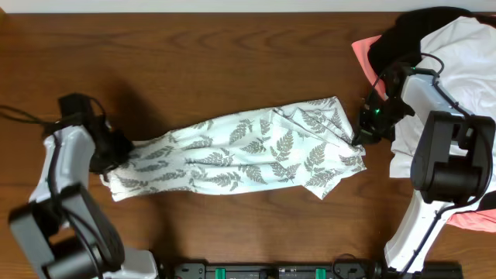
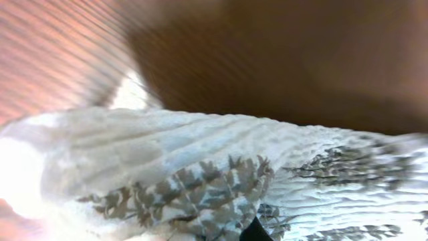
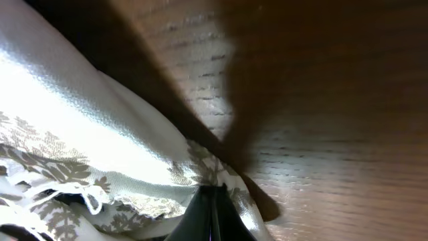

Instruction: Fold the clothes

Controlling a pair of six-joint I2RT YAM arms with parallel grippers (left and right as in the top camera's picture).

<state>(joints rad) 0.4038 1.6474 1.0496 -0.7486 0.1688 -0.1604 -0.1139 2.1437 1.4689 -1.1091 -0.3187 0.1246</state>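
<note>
1. One fern-print garment (image 1: 248,155) lies stretched across the middle of the one wooden table (image 1: 232,54), between the two grippers.
2. The left gripper (image 1: 118,153) has its jaws pressed together, pinching the garment's left end.
3. The right gripper (image 1: 361,136) has its jaws pressed together on the garment's right edge.
4. In the pile at far right are one plain white garment (image 1: 473,54) and one black garment (image 1: 403,39); coral-pink cloth (image 1: 363,53) shows in two patches.
</note>
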